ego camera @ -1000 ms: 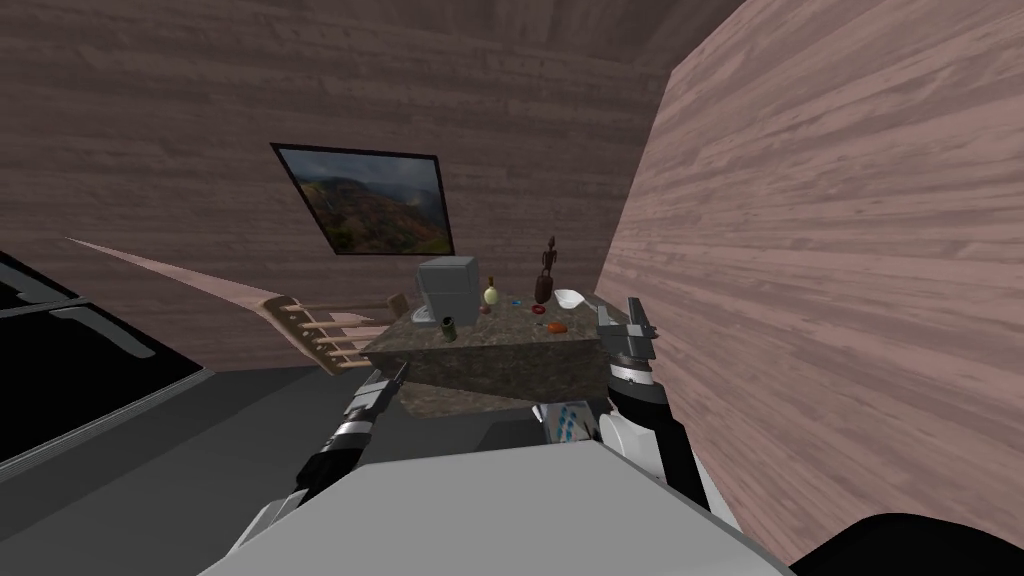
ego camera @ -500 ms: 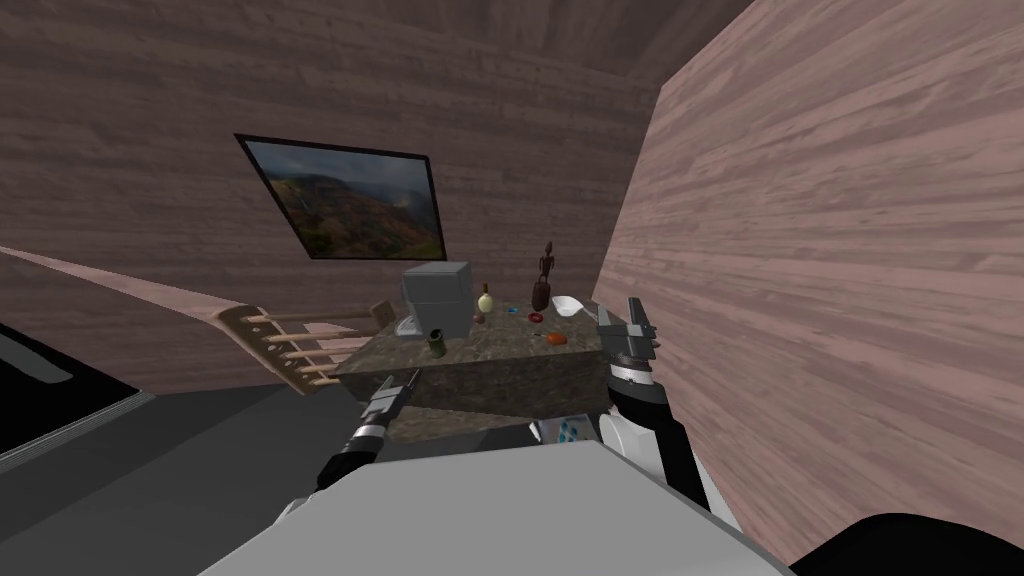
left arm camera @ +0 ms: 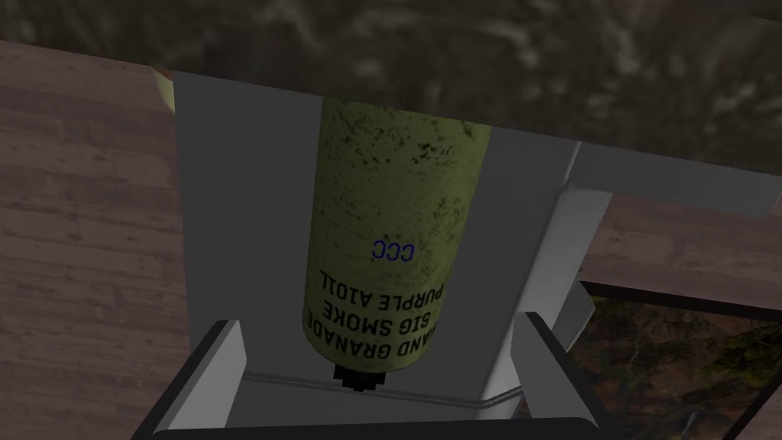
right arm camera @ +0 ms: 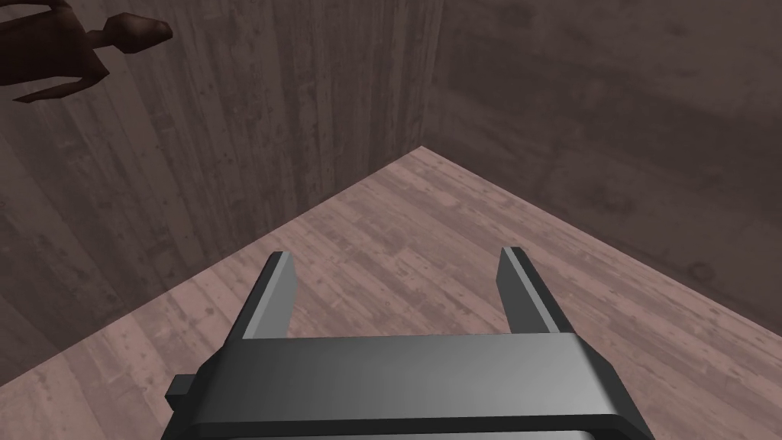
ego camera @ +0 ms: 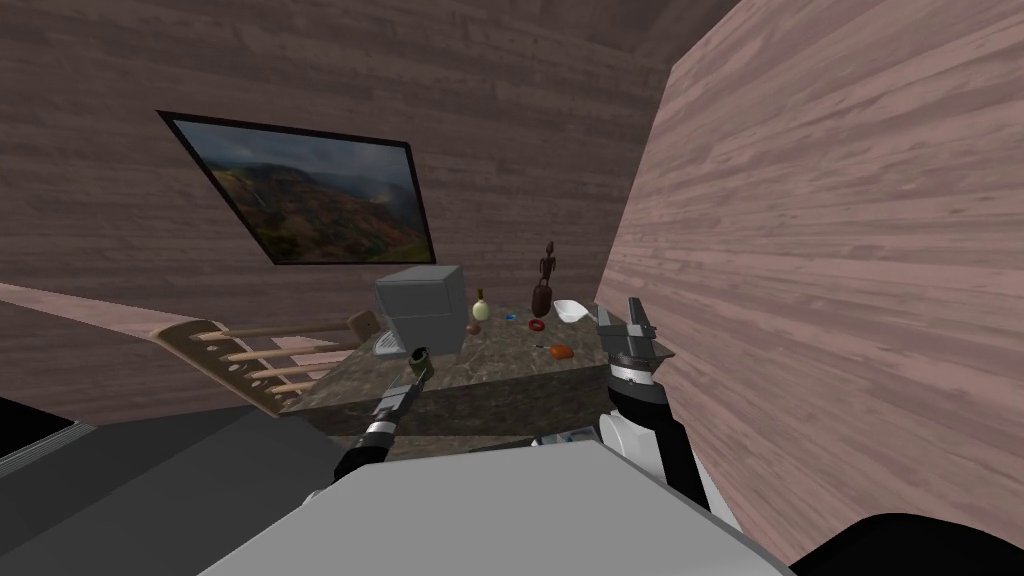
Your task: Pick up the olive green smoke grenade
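Still short of the olive green smoke grenade (left arm camera: 386,244), your left gripper (left arm camera: 378,321) is open; move closer, close squarely on mid-body, then lift straight off the surface (ego camera: 490,345). Right gripper (right arm camera: 395,253) open.

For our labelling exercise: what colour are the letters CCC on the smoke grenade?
Blue, on the olive smoke grenade; clearest in the left wrist view.

Grenade just ahead of the spread left claw (left arm camera: 378,325). Blocked just beyond by grey box (ego camera: 422,308). Bare desk (ego camera: 500,368) rightward up to orange thing (ego camera: 560,351); wood wall (ego camera: 820,280) close at far right.
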Robot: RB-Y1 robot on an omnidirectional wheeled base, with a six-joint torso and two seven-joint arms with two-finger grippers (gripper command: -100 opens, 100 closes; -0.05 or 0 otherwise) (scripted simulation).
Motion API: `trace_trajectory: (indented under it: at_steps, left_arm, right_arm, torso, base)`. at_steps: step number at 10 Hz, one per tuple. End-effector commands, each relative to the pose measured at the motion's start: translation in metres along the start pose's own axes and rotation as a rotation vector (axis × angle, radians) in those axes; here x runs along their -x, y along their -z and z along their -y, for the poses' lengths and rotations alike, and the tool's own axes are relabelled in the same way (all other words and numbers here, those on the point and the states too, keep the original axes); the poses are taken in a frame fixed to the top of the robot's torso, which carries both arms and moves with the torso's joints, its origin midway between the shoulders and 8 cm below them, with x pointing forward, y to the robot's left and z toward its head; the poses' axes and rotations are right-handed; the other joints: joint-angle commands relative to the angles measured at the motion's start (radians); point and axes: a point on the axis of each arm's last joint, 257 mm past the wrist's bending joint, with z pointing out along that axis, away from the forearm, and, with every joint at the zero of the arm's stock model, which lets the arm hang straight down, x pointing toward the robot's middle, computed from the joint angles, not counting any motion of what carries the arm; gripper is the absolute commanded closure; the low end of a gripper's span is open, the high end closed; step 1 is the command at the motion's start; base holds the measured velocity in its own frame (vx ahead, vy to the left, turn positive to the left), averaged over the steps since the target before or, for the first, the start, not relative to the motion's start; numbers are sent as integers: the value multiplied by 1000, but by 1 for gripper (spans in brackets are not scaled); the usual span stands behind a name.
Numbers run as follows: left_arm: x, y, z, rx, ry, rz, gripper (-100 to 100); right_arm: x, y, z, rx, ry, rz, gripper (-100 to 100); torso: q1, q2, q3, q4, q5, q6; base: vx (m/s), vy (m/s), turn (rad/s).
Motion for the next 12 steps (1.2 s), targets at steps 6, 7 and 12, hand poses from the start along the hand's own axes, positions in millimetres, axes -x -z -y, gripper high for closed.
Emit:
trace_trajectory:
  at_steps: [6, 7, 12]
  left_arm:
    - [-4, -35, 14, -62, 19, 17, -100]
    - [-6, -43, 16, -66, 26, 16, -100]
    - [-24, -66, 21, -86, 46, -8, -100]
  right_arm:
    - [0, 0, 0, 0, 0, 0, 0]
    - [0, 0, 0, 0, 0, 0, 0]
    - [0, 0, 0, 0, 0, 0, 0]
  torso:
    - [-6, 17, 10, 4, -1, 0]
    - [-6, 18, 10, 4, -1, 0]
    - [-6, 17, 10, 4, -1, 0]
  base:
    - [-12, -9, 40]
    - [-48, -24, 60]
    - [-30, -19, 32]
